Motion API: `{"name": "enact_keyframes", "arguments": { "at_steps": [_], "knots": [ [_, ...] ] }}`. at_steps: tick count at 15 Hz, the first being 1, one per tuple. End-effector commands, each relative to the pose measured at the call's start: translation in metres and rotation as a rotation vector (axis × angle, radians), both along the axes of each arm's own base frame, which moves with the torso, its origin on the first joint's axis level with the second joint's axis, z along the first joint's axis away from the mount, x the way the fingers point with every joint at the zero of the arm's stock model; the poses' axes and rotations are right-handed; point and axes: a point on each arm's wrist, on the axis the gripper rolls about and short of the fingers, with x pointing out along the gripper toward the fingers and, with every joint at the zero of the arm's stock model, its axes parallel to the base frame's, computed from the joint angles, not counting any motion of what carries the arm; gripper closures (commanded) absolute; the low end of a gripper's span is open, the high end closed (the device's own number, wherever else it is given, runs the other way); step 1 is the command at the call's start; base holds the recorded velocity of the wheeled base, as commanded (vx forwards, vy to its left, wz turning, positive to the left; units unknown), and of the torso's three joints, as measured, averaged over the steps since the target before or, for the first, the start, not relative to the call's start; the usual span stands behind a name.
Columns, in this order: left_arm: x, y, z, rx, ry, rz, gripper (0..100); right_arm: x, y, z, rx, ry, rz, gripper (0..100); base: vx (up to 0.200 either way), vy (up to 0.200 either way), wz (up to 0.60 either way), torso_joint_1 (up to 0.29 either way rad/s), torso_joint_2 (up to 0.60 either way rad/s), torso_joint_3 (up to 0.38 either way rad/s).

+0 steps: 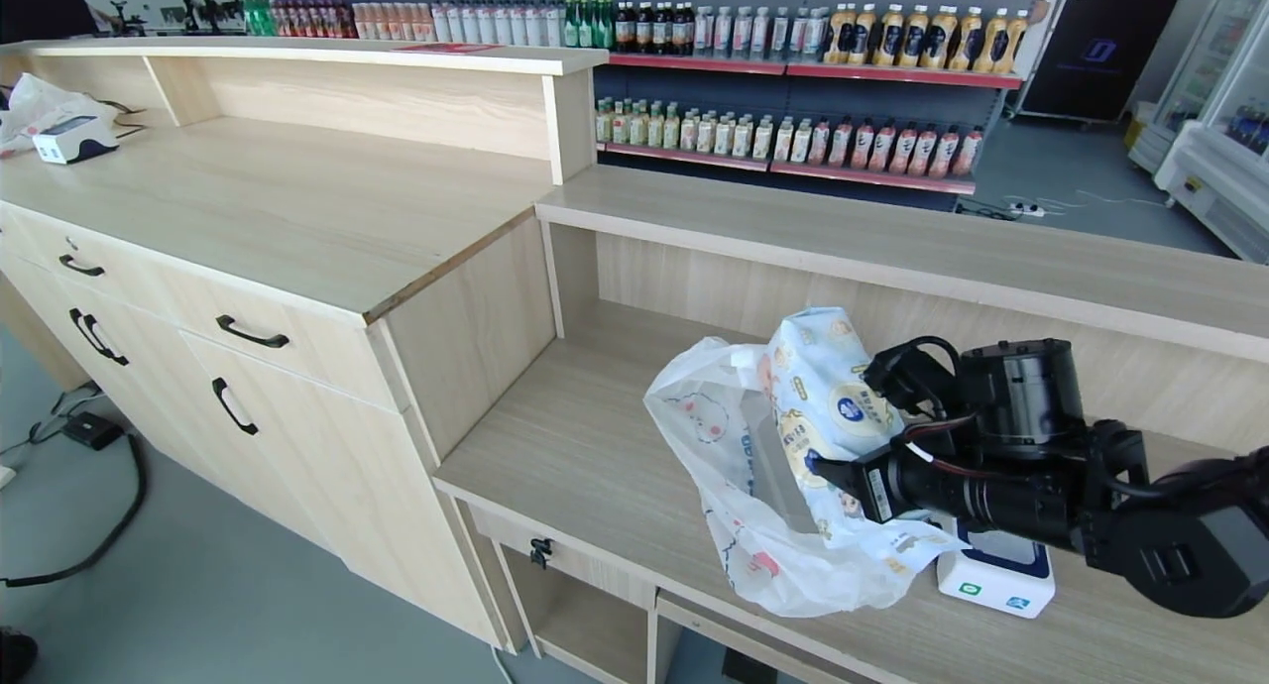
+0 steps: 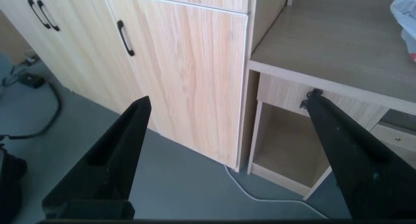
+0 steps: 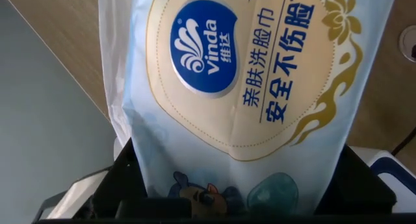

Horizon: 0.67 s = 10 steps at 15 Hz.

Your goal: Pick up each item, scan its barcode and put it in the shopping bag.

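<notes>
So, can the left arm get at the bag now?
Probably not yet: the left gripper points, open, at the cabinet beside the counter, and the right gripper holds the pack in the mouth of the bag.

Right gripper (image 1: 825, 472) grips tissue pack (image 1: 831, 382) (arm outstretched); left gripper (image 2: 227, 100) splayed.

The counter (image 1: 595, 446) is looked down on from the head. The cabinet doors (image 2: 188, 74) are caught low from the left wrist. The tissue pack (image 3: 247, 87), shot point-blank from the right wrist, is shared with the head view.
</notes>
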Motion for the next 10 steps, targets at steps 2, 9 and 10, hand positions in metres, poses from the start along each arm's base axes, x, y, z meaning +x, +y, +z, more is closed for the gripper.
{"name": "enact_keyframes", "arguments": {
  "at_steps": [2, 9, 10],
  "knots": [
    [0.000, 0.000, 0.000, 0.000, 0.000, 0.000, 0, 0.000, 0.002, -0.014, -0.025, 0.044, 0.010, 100, 0.000, 0.000, 0.00, 0.000, 0.00, 0.000],
    [0.000, 0.000, 0.000, 0.001, 0.000, 0.001, 0, 0.009, -0.001, -0.009, 0.009, -0.022, -0.012, 100, 0.000, 0.000, 0.00, 0.000, 0.00, 0.000],
    [0.000, 0.000, 0.000, 0.001, 0.000, 0.001, 0, 0.010, 0.000, -0.010, 0.010, -0.020, -0.013, 100, 0.000, 0.000, 0.00, 0.000, 0.00, 0.000]
  ]
}}
